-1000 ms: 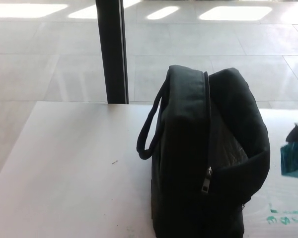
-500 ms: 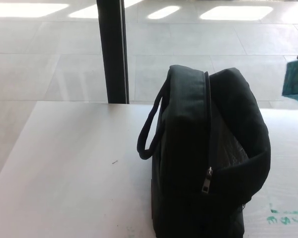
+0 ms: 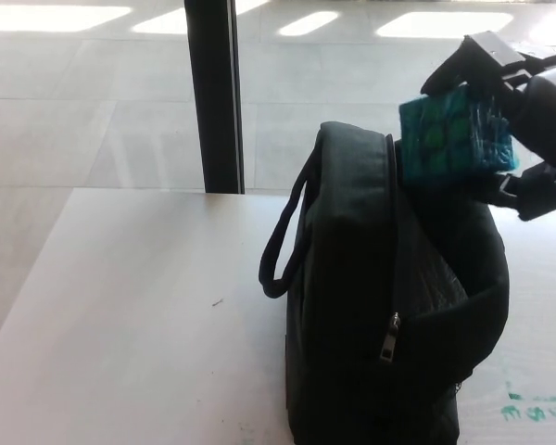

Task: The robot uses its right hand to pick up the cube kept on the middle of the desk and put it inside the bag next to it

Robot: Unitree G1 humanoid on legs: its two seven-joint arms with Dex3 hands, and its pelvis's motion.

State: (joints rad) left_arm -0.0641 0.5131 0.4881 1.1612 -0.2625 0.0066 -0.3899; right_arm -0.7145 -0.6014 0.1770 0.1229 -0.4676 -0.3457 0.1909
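Head view, as I see it from the remote station. The right hand (image 3: 524,120) has come in from the upper right edge, where half a second ago only a sliver of it and of the cube showed; a second ago the cube sat low at the right edge, near the desk surface. The hand now pinches the teal cube (image 3: 456,141) between its black fingers (image 3: 482,57) above and its thumb (image 3: 537,193) below, holding it clear of the desk, just above the open top of the black bag (image 3: 389,297). The cube's lower left corner overlaps the bag's upper rim in my view; I cannot tell whether they touch.

The bag stands upright on the white desk (image 3: 139,315), unmoved, its carry handle (image 3: 283,243) looping out to the left and its zipper pull (image 3: 386,341) hanging down the front. The whole picture has shifted slightly, so the camera has moved a little.

Teal marks (image 3: 530,408) lie on the desk at the lower right; I cannot read them as writing. No brand shows on the bag. The left hand does not appear.
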